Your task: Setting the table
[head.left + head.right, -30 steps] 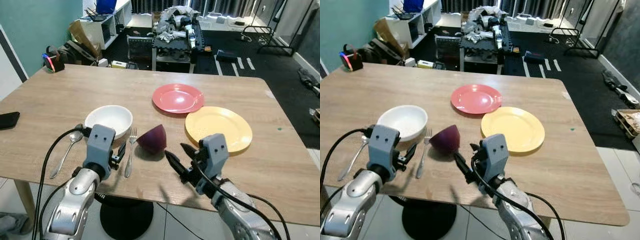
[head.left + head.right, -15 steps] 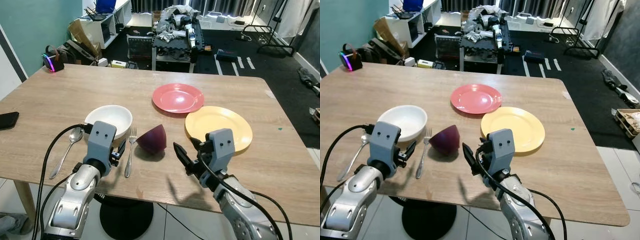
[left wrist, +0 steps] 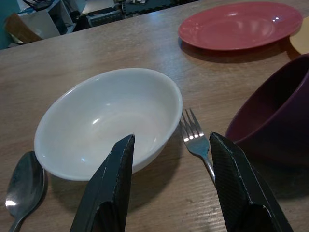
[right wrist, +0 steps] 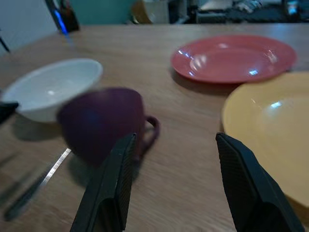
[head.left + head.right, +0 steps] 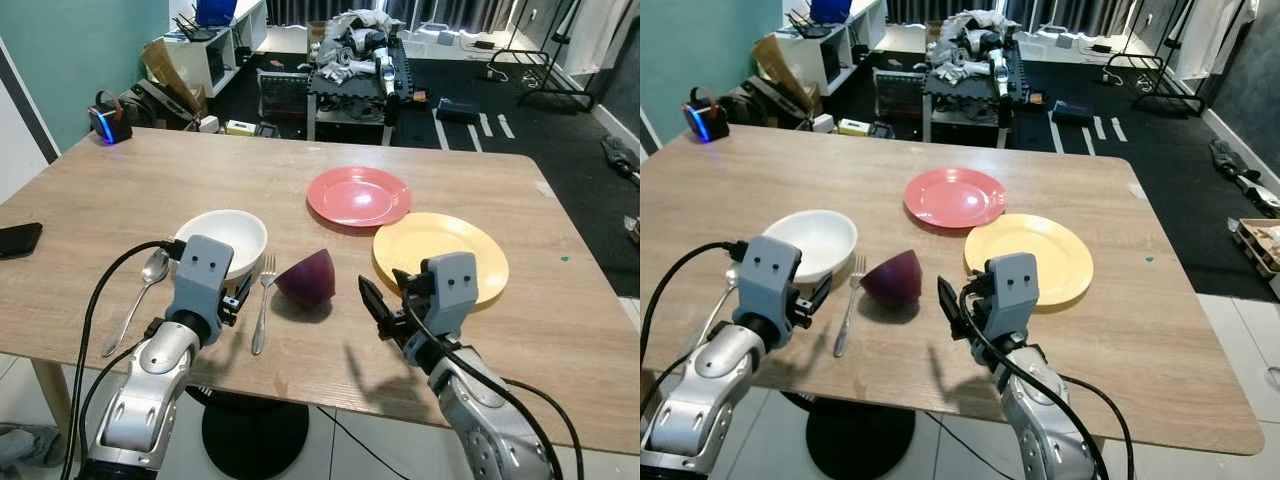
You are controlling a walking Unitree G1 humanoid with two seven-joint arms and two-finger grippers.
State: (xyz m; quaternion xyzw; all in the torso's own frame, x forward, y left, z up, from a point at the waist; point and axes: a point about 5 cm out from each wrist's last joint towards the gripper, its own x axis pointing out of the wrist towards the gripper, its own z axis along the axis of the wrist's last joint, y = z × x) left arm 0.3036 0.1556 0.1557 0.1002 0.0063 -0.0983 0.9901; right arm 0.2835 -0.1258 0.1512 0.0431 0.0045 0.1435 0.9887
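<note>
Right gripper (image 5: pixel 378 310), fingers wide, hovers near the table's (image 5: pixel 560 330) front edge beside the mug (image 5: pixel 307 278). Left gripper (image 5: pixel 236 303), fingers wide, hovers between bowl (image 5: pixel 222 237) and fork (image 5: pixel 263 303).

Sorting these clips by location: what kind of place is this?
Probably a robotics lab, at a dining table laid with a pink plate, a yellow plate and a white bowl. Cluttered shelves stand behind.
</note>
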